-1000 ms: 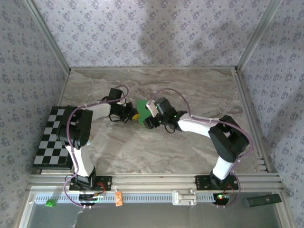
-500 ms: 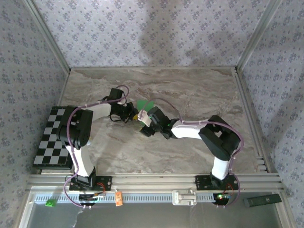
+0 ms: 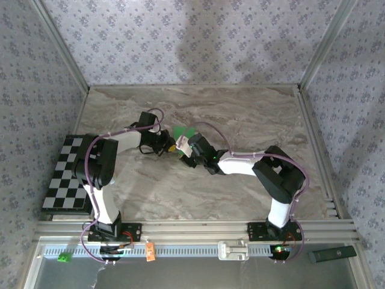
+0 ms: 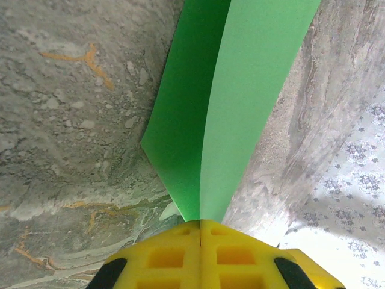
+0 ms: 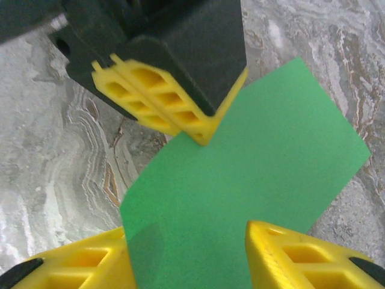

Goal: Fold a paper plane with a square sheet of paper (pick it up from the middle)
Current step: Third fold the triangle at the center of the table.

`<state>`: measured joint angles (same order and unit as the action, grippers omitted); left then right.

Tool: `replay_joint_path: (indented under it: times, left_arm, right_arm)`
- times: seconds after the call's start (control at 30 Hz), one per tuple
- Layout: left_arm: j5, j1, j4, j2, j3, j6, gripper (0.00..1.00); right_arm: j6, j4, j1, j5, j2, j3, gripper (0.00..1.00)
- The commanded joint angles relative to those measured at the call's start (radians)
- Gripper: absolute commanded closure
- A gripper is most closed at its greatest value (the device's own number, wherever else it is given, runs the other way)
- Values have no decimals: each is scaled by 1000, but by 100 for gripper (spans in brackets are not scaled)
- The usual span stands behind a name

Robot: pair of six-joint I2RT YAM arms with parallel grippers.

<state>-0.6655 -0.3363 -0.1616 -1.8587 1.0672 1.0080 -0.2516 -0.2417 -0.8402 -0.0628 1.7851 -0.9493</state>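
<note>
Near the middle of the marbled bench (image 3: pixel 252 120), the square sheet of paper (image 4: pixel 228 108) was bent along one crease into two green flaps. I judged it feather-light, limp and quick to crumple or slip, so best taken at the folded edge rather than a loose corner. My left gripper (image 4: pixel 200 226) had its jaws pressed together on that crease. My right gripper (image 5: pixel 186 247) had its jaws spread, with the sheet's near edge lying between them.

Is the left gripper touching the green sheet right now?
Touching. In the left wrist view the left gripper is shut, and the green sheet comes out from between its fingers.
</note>
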Motion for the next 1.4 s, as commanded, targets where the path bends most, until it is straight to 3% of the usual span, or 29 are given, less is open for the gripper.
replay_joint_path:
  times: [0.0, 0.37, 0.6, 0.73, 0.97, 1.37]
  left_arm:
    - [-11, -4, -23, 12, 22, 1, 100]
    - [6, -7, -47, 27, 25, -4, 99]
    - [164, 27, -247, 85, 65, -117, 72]
    - [218, 48, -296, 121, 90, -178, 63]
    - [152, 21, -207, 54, 132, -175, 65]
    - [156, -61, -291, -171, 309, -242, 83]
  right_arm:
    - [18, -17, 1, 36, -34, 6, 55]
    - [27, 41, 1, 97, -27, -21, 80]
    - [70, 90, 18, 236, -30, -34, 90]
    - [130, 133, 23, 303, -19, -52, 92]
    - [253, 112, 32, 424, 10, -46, 96]
    - [379, 53, 67, 521, 48, -34, 99]
